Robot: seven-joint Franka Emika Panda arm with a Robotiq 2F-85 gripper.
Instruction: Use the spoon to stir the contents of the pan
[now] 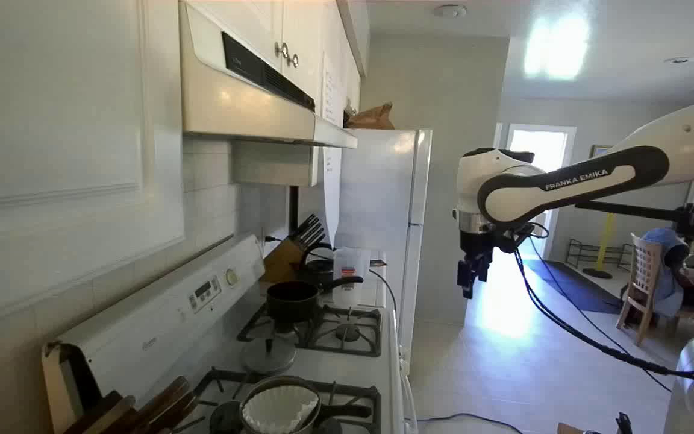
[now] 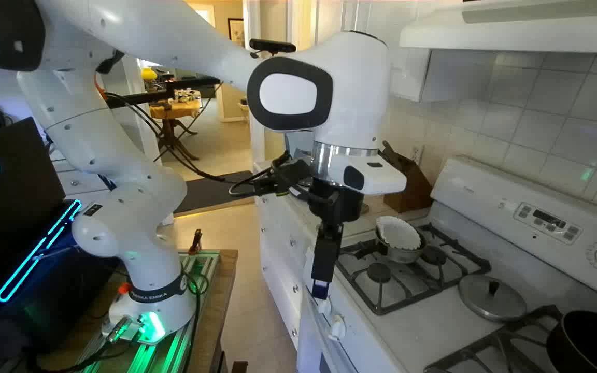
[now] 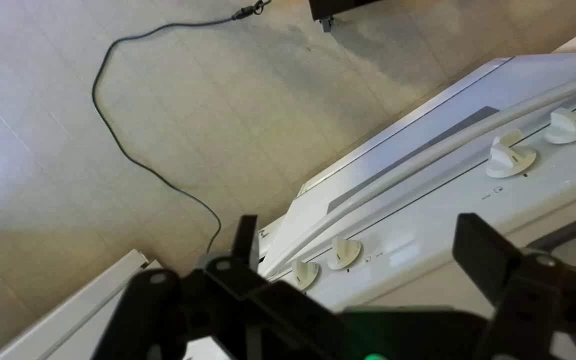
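Laptop [image 2: 11,207] stands at the far left of an exterior view, and beside it the white Franka arm [image 2: 138,212] rises near the right edge of a wooden table [image 2: 218,300]. Next to the right, the black Robotiq gripper [image 2: 321,292] hangs by the front edge of the gas stove [image 2: 423,321]; the wrist view shows its fingers [image 3: 244,242] spread wide, with white control knobs [image 3: 346,252] between them. Toward the stove's far edge, the grey saucepan [image 2: 406,255] sits on the grate [image 2: 436,288] between the front burner [image 2: 380,272] and the rear burner [image 2: 433,255], its handle pointing to the front edge, a white fluted coffee filter [image 2: 397,232] inside it. Further right, a metal pot lid [image 2: 490,303] lies near the back edge, and a black saucepan [image 2: 588,347] stands at the nearer back corner.
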